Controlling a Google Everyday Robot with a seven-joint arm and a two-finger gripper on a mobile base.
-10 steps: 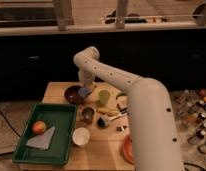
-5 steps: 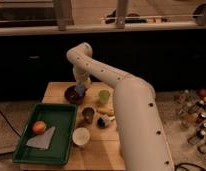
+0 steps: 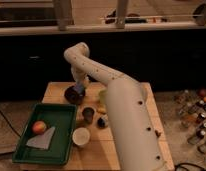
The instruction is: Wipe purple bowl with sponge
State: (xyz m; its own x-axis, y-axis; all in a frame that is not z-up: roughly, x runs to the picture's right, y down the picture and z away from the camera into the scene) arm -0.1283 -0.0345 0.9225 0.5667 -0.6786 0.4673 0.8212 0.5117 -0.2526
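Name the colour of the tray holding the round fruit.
Green tray, camera view; the pincer is at the purple bowl.

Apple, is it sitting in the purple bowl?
No, the apple lies in the green tray, while the gripper is over the purple bowl.

The gripper point(image 3: 79, 87) hangs over the purple bowl point(image 3: 71, 96) at the back-left corner of the bench point(image 3: 55, 92). The arm point(image 3: 121, 105) bars the right; a dark cup point(image 3: 88, 114) and green tray point(image 3: 58, 117) bar the front.
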